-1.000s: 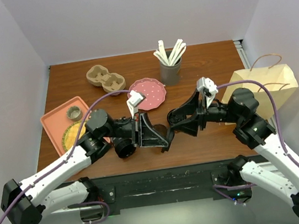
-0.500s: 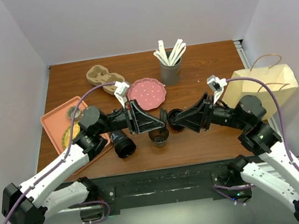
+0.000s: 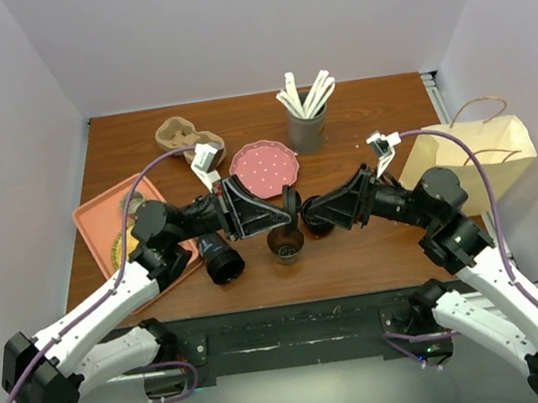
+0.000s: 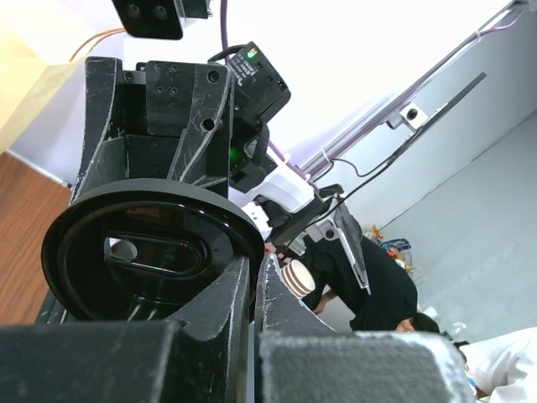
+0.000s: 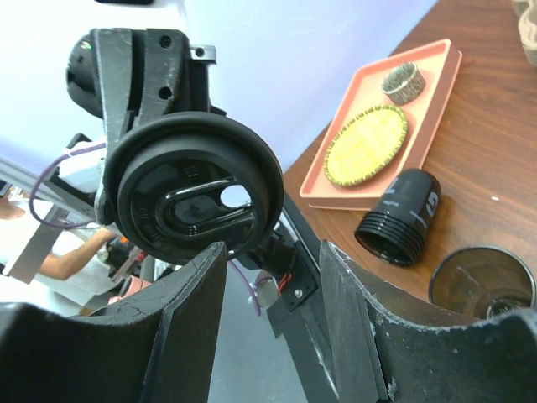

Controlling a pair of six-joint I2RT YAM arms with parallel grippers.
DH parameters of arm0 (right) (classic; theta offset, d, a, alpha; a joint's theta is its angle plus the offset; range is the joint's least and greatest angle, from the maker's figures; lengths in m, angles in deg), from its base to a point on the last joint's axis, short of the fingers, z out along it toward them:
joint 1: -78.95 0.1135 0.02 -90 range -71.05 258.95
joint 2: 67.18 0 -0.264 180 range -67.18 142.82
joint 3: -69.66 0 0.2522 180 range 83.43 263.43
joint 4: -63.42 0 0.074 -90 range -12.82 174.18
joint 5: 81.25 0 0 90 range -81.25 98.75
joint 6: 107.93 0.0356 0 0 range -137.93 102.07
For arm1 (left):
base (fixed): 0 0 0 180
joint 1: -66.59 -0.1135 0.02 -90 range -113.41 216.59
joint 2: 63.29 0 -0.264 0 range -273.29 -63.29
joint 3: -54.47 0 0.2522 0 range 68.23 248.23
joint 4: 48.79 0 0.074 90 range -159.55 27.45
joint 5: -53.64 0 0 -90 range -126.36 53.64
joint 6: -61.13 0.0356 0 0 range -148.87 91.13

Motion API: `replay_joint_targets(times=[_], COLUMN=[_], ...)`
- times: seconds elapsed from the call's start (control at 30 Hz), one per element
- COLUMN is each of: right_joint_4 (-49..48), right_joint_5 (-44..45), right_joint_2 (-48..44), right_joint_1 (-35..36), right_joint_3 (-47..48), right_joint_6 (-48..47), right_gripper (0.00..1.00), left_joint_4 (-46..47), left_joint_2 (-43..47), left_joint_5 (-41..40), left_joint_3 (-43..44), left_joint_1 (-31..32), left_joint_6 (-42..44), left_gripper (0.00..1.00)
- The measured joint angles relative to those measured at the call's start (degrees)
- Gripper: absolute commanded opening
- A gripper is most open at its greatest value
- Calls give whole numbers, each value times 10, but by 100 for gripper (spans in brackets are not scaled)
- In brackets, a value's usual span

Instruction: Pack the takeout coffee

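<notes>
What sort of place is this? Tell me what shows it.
Probably a robot lab bench staged as a takeout coffee counter: a wooden table boxed in by white panels, with a paper bag, a cup carrier and stirrers.

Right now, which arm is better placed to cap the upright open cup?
Left: the left fingers grip the round black plastic lid near the upright open dark cup; the right fingers are spread, holding nothing.
</notes>
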Motion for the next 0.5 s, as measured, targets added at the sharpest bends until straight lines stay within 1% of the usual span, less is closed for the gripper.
replay_joint_targets(times=[0.23,0.5], right_joint_4=[-33,-62], right_joint_5=[-4,-20], right_joint_2=[13,51], right_joint_1=[0,0], right_joint_3=[0,0], right_joint_6=[17,27], right_gripper=[52,50], left_joint_4=[13,25], left_joint_2=[5,6], left_joint_5=[-3,-3], left_joint_3=[-6,-6], left_joint_1=[0,0], left_joint_6=[-14,-24], left_gripper=[0,0])
